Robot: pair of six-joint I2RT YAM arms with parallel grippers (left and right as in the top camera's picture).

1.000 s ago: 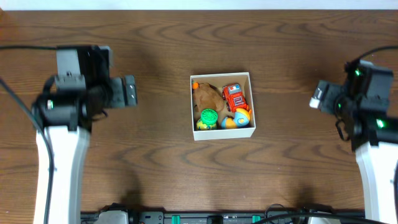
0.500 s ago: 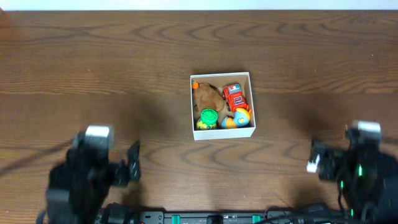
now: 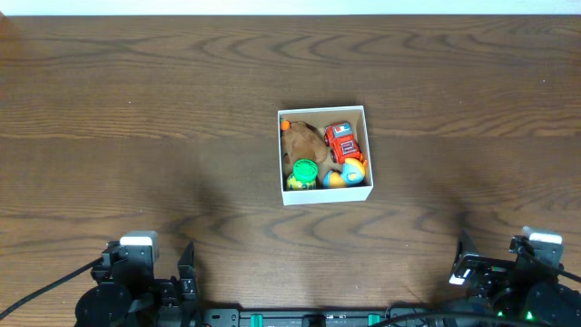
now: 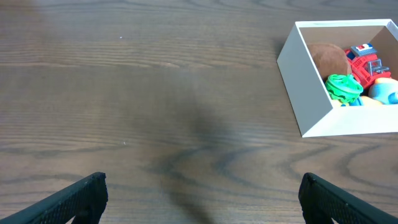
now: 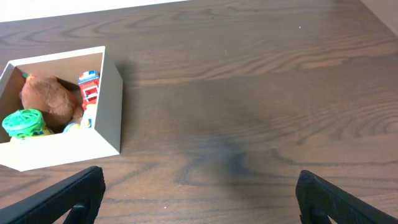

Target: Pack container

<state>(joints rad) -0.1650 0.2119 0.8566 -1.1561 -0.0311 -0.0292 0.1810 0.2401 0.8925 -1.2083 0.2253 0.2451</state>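
The container (image 3: 367, 153) is a small white-walled cardboard box at the table's centre. It holds a brown plush (image 3: 302, 141), a red toy truck (image 3: 341, 141), a green toy (image 3: 304, 171) and an orange-and-blue toy (image 3: 348, 172). It also shows in the left wrist view (image 4: 311, 102) and the right wrist view (image 5: 62, 146). My left gripper (image 4: 202, 199) is open and empty at the near left edge, far from the box. My right gripper (image 5: 199, 199) is open and empty at the near right edge.
The brown wooden table (image 3: 182, 109) surrounds the box. Both arm bases (image 3: 136, 291) (image 3: 517, 286) sit at the near edge.
Both arms have pulled back from beside the box down to the table's near edge. The box and its toys have not moved.
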